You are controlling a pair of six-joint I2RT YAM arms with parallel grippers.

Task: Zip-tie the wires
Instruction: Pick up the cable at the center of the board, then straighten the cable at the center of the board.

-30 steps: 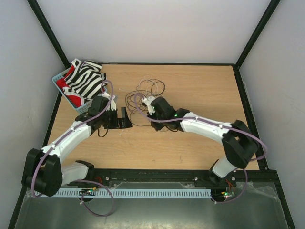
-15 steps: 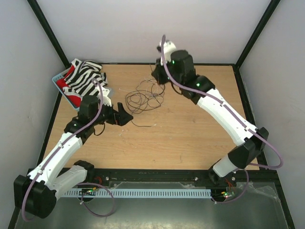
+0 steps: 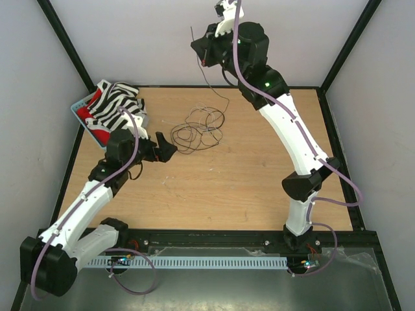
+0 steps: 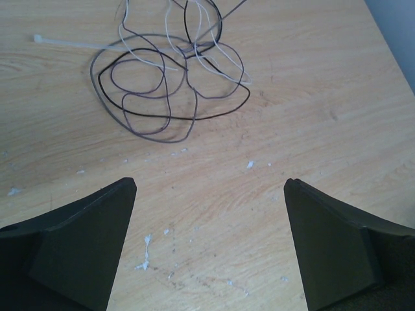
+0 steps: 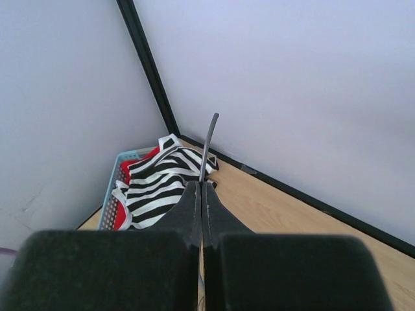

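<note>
The wires [image 3: 198, 126] lie as a loose tangle of thin dark and pale loops on the wooden table, back centre. They also show at the top of the left wrist view [image 4: 168, 84]. My right gripper [image 3: 202, 55] is raised high above the back of the table. It is shut on one grey wire strand [image 5: 209, 139], whose end sticks up past the fingertips; the strand trails down to the tangle. My left gripper [image 3: 165, 150] is open and empty, low over the table just left of the tangle. A white zip tie [image 4: 71, 43] lies beside the loops.
A light blue basket [image 3: 81, 103] with black-and-white striped and red cloth [image 3: 117, 107] stands at the back left corner; it also shows in the right wrist view [image 5: 110, 194]. White walls with black frame posts enclose the table. Small white crumbs dot the wood.
My right arm has lifted from the table beside the tangle to high over the back edge, pulling one strand up. My left gripper has risen a little and stays open.
</note>
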